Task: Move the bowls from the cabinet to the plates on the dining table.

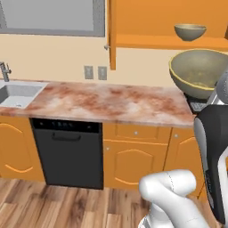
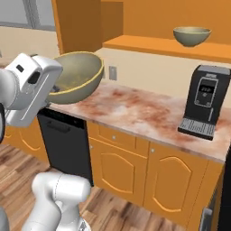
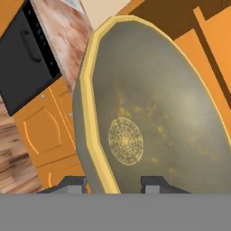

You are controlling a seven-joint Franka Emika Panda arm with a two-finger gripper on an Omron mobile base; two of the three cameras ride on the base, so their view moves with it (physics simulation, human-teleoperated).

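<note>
Above the counter (image 2: 135, 113), the claw (image 3: 113, 182) grips one tilted bowl (image 2: 76, 76).

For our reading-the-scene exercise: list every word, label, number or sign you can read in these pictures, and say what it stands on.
No text can be read.
Coffee machine: its small display shows pale marks, too blurred to read.
Dishwasher: faint marks on its control strip, too small to read.
Held bowl: a round ringed pattern inside, no lettering.

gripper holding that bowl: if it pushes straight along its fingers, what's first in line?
The held bowl itself: the gripper is shut on its rim, and the bowl's inside blocks the line ahead. Beyond it probably orange cabinetry; depth unclear.
</note>
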